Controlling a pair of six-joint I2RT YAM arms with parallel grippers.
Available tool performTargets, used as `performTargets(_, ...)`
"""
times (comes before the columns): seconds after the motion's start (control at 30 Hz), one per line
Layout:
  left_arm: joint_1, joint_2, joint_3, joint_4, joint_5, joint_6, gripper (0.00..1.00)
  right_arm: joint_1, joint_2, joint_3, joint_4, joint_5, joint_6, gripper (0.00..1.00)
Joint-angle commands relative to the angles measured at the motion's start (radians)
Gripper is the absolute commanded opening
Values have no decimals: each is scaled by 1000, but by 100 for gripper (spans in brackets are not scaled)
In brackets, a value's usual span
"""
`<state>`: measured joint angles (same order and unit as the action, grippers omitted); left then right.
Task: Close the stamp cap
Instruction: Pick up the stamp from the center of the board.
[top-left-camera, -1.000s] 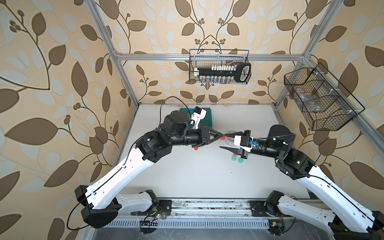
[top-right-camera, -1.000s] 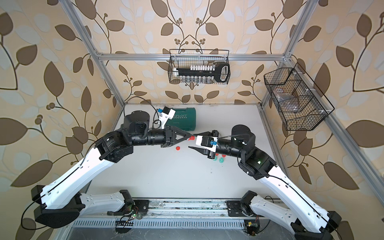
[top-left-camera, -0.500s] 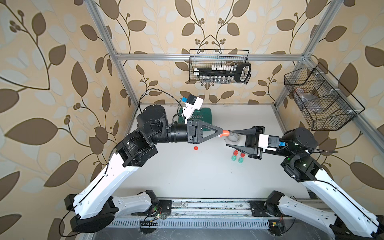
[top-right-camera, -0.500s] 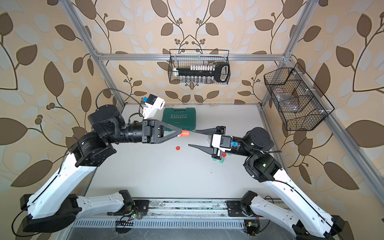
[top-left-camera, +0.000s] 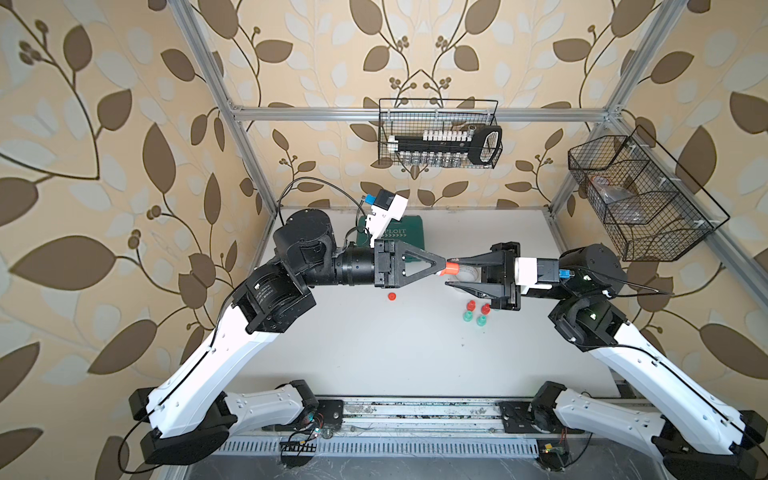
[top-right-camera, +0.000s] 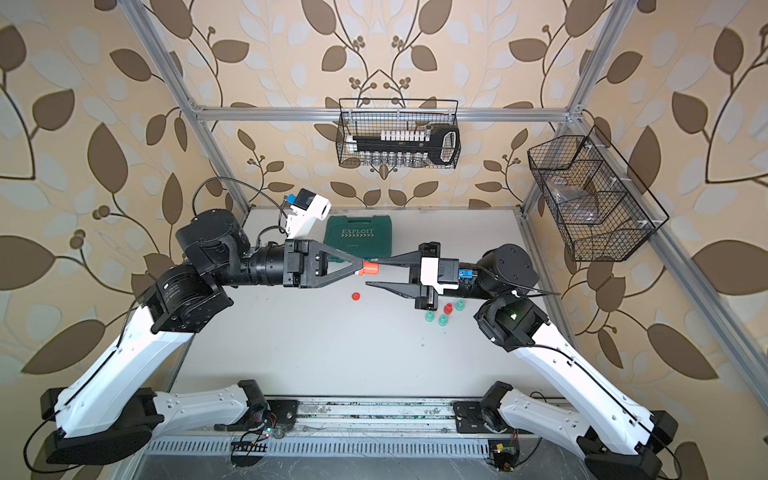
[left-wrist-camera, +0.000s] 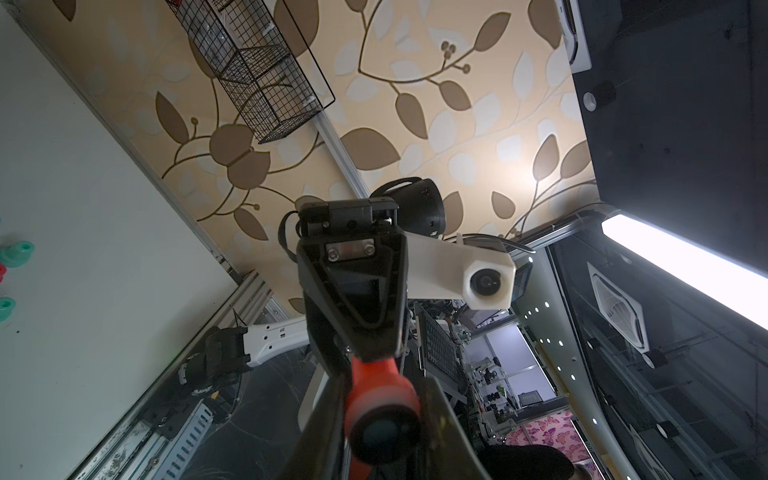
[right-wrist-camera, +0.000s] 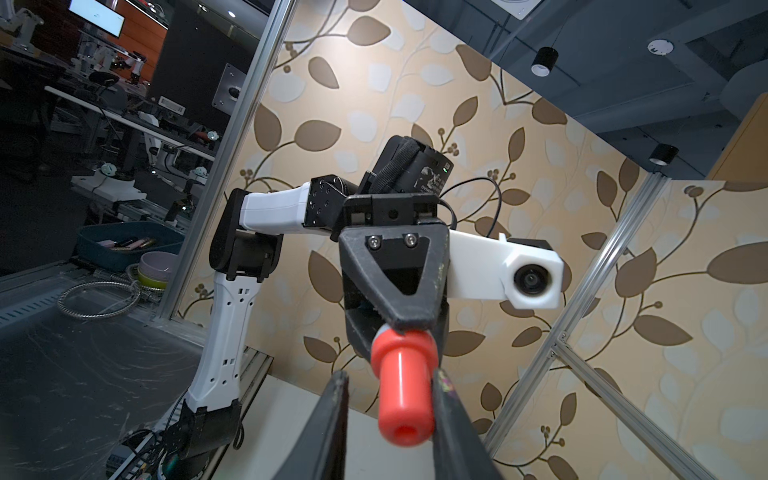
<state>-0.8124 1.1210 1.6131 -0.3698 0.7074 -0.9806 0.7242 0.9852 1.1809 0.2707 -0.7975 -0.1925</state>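
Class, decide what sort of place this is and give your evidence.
Likely a robotics lab test cell: left arm and right arm on a rail, aluminium frame with wallpaper panels, workbenches beyond.

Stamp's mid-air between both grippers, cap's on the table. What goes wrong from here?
1. The left gripper pinches the stamp only at its very tips, in mid-air; the right gripper sits off-centre around it, so closing may twist it loose and drop it.
2. The red cap lies loose on the table; a falling stamp could knock it away.
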Motion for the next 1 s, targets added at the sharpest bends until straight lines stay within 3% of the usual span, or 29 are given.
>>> performTargets(0.0,-5,3,13,50,17,-12,14,11,9,39,27,-28,21,28)
performTargets(0.37,-5,5,7,77,24,-30,14,21,20,44,15,-13,2,18)
performTargets(0.97,-6,-1,-11,116,36,-59,13,31,27,48,13,0,-5,20)
